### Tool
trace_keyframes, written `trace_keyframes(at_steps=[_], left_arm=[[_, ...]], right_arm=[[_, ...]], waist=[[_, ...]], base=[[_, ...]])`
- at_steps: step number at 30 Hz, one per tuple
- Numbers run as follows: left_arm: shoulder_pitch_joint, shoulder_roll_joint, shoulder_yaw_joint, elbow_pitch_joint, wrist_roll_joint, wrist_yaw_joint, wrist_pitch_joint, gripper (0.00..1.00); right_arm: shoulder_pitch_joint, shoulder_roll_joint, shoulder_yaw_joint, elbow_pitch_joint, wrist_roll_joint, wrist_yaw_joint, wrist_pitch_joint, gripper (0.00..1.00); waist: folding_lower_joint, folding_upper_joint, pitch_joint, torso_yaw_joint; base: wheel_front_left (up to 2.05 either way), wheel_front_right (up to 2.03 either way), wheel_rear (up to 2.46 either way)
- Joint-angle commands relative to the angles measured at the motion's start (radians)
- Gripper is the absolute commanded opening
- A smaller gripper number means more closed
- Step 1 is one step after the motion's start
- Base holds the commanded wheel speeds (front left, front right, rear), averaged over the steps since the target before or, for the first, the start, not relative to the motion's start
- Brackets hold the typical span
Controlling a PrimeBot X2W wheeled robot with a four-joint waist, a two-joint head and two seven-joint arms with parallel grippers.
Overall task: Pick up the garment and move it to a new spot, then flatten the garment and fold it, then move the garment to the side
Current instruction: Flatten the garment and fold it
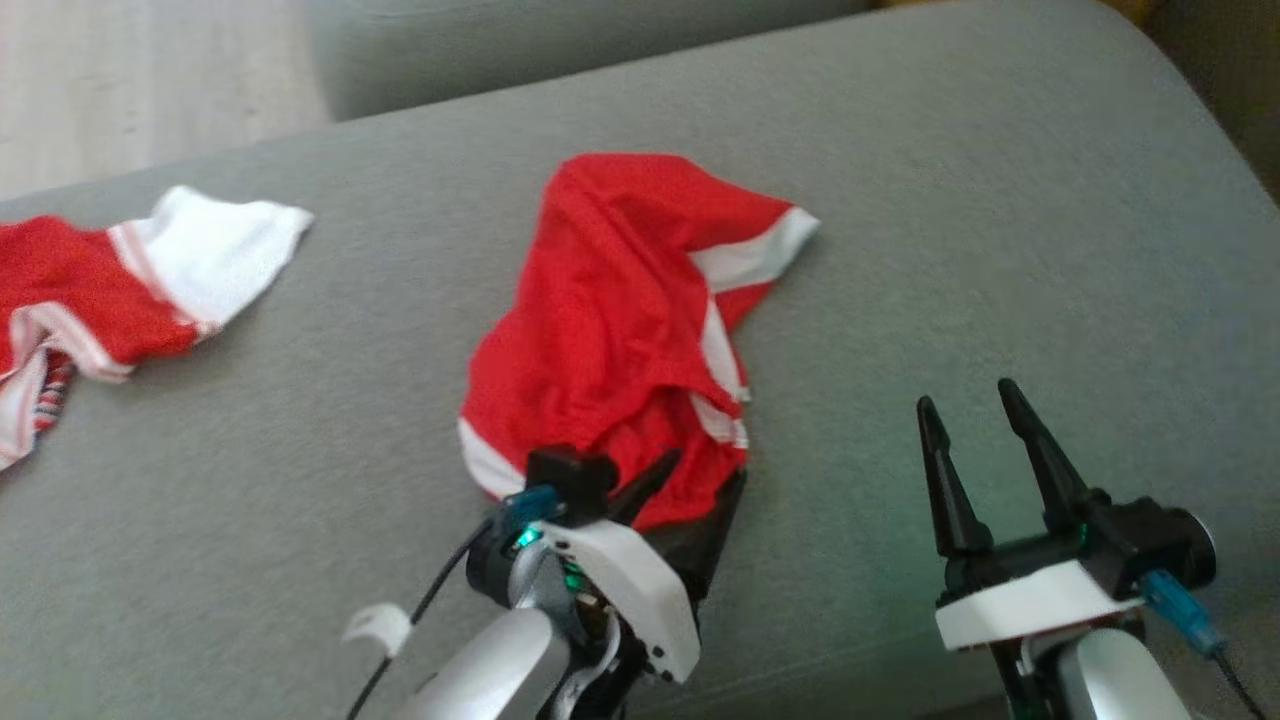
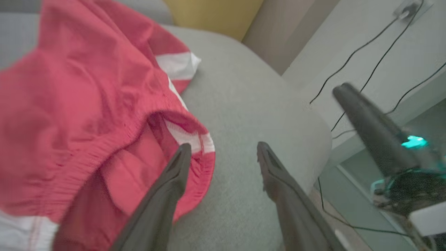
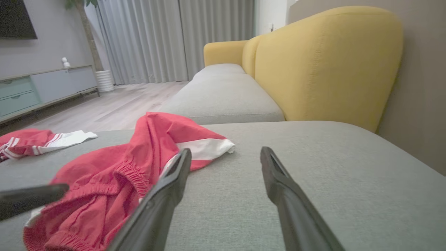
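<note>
- Left gripper (image 1: 690, 500), jaws spread, straddles the edge of the crumpled red white-striped shorts (image 1: 620, 330) on a grey fabric sofa (image 1: 1000, 200), seemingly poised to pinch.
- Right gripper (image 1: 966, 400) hangs open alongside.

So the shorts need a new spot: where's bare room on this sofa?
Widest bare patch: the grey cushion right of the red shorts, around the open right hand, out to its rounded edge. A narrower strip lies between the shorts and the red-and-white garment. Crowded around the left hand at the shorts.
</note>
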Motion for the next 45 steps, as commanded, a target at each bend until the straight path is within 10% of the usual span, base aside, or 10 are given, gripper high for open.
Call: trace_keyframes(at_steps=[1, 14, 23, 25, 34, 38, 45], left_arm=[[-0.083, -0.006, -0.008, 0.011, -0.023, 0.032, 0.015, 1.0], [-0.257, -0.006, -0.141, 0.214, -0.135, 0.193, -0.002, 1.0], [-0.339, -0.006, -0.215, 0.316, -0.185, 0.222, -0.051, 1.0], [-0.358, -0.006, -0.235, 0.337, -0.189, 0.223, -0.07, 0.0], [-0.355, 0.004, -0.258, 0.266, -0.283, 0.136, -0.111, 0.0], [-0.264, 0.13, -0.249, 0.07, -0.338, 0.117, -0.051, 0.0], [-0.016, 0.443, -0.174, -0.345, -0.436, 0.239, 0.012, 0.0]], right_arm=[[-0.057, 0.004, 0.024, -0.036, 0.009, -0.001, -0.006, 1.0], [-0.072, 0.02, 0.034, -0.039, 0.03, -0.001, -0.006, 1.0], [-0.077, 0.023, 0.03, -0.039, 0.035, -0.001, -0.006, 1.0], [-0.08, 0.023, 0.033, -0.037, 0.035, -0.001, -0.006, 1.0], [-0.045, 0.023, 0.006, -0.043, 0.034, -0.001, -0.006, 1.0], [-0.012, 0.024, -0.005, -0.044, 0.03, -0.001, -0.006, 1.0], [0.026, 0.024, -0.013, -0.048, 0.03, -0.001, -0.006, 1.0]], waist=[[0.0, 0.0, 0.039, -0.077], [0.0, 0.0, 0.076, -0.175], [0.0, 0.0, 0.08, -0.186], [0.0, 0.0, 0.081, -0.186], [0.0, 0.0, 0.05, -0.116], [0.0, 0.0, 0.019, -0.062], [0.0, 0.0, -0.024, 0.043]], base=[[0.0, 0.0, 0.0], [0.0, 0.0, 0.0], [0.0, 0.0, 0.0], [0.0, 0.0, 0.0], [0.0, 0.0, 0.0], [0.0, 0.0, 0.0], [0.0, 0.0, 0.0]])
